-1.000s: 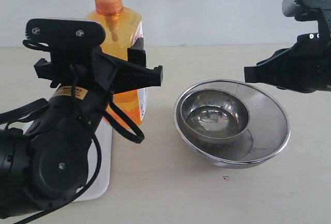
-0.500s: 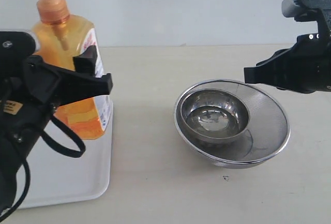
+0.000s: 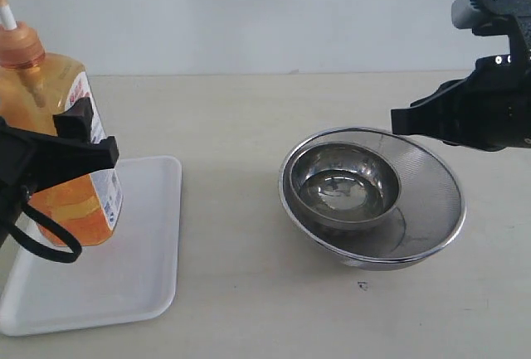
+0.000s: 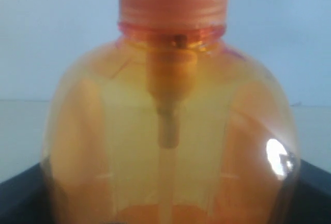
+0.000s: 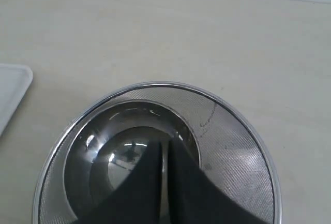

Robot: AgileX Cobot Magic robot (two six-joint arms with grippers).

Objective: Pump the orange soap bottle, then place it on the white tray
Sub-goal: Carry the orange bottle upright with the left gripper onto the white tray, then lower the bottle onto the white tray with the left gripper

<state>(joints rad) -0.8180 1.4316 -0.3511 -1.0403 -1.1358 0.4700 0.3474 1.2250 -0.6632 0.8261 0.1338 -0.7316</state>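
Two views, same story: exterior has the bottle (image 3: 46, 85) over the tray (image 3: 141, 243), left end effector (image 3: 75, 147) clamped round its middle. Left wrist just sees orange plastic. Right end effector (image 5: 164, 182) is pinched together over the bowls (image 5: 232, 146).

Left fingers (image 3: 83, 153) carried orange soap bottle (image 3: 50, 102) leftward, now over white tray (image 3: 141, 276); arm mostly out of frame.

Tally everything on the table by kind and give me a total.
orange soap bottle: 1
white tray: 1
steel bowls: 2, the small bowl nested in the mesh bowl
Total: 4
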